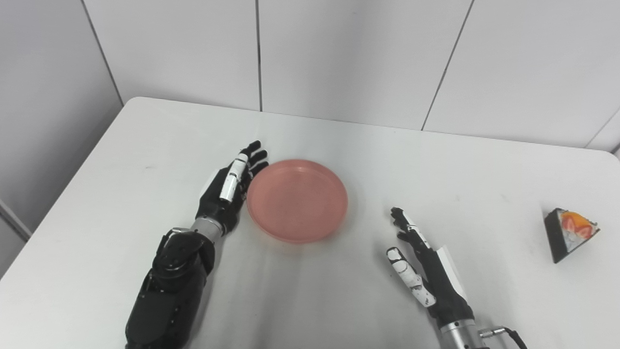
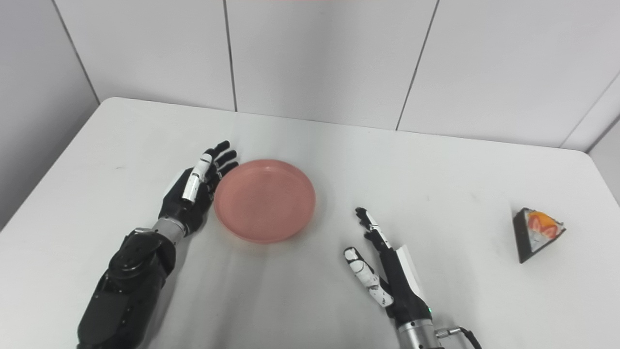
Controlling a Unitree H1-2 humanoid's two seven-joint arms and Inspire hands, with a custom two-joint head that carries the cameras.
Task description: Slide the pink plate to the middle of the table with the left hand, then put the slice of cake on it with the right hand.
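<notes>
Sliding step is in hand: left hand (image 1: 227, 191), fingers straight, holding nothing, touches the plate (image 1: 297, 199) beside it. Right hand (image 1: 422, 271) is released; cake (image 1: 569, 233) lies well apart to its right, so a long reach follows.

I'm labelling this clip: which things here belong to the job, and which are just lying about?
Job things:
pink plate
slice of cake
left hand, against the plate's edge
right hand, open, waiting

Lying about:
nothing loose; only the white table itself

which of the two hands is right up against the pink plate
The left hand: it sits against the pink plate's left rim. The right hand is apart, nearer the camera.
</notes>
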